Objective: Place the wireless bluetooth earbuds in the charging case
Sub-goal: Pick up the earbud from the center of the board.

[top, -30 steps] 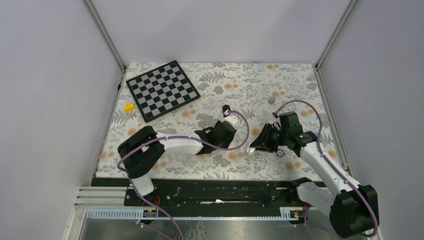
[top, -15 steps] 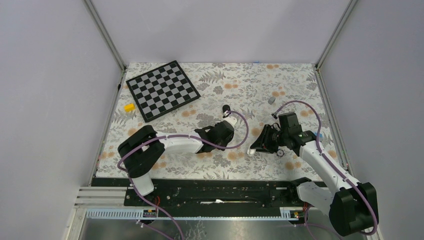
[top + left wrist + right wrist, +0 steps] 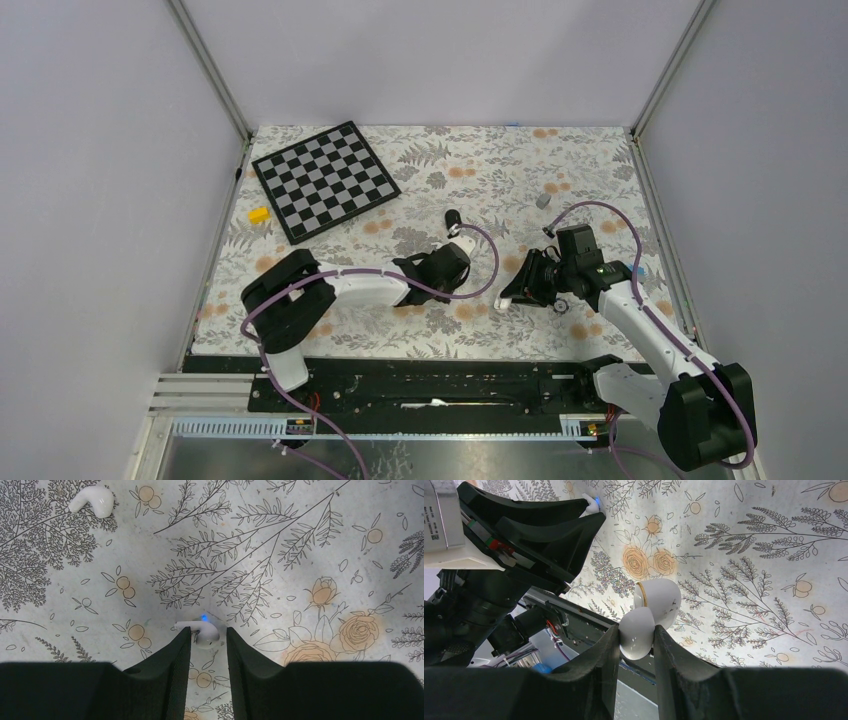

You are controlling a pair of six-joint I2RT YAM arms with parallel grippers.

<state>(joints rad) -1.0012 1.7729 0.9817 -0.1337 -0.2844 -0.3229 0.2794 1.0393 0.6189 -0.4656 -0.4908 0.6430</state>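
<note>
Nearest the arm bases, the right hand (image 3: 635, 632) is clamped on a small white rounded plastic charging case (image 3: 663, 600); its two black fingers press one half from either side, while the hinged other half stands swung open with a gold-toned rim showing; whether the case touches the grey floral-printed worktop (image 3: 480, 160) I cannot tell. A little farther out and to the left, the left hand (image 3: 208, 631) points down at the worktop with its fingers narrowly apart, straddling a small white stemmed wireless earbud (image 3: 205, 636) that lies on the print with a blue light lit at its far side; one finger touches the stem, a sliver of gap shows beside the other, so nothing is gripped. A second white stemmed earbud (image 3: 92, 501) lies farther out, well apart. Beyond, toward the far left, a black-and-silver square chessboard (image 3: 325, 180) lies flat; a small yellow block (image 3: 258, 214) sits just off its left edge; a small grey piece (image 3: 543, 200) sits far right.
</note>
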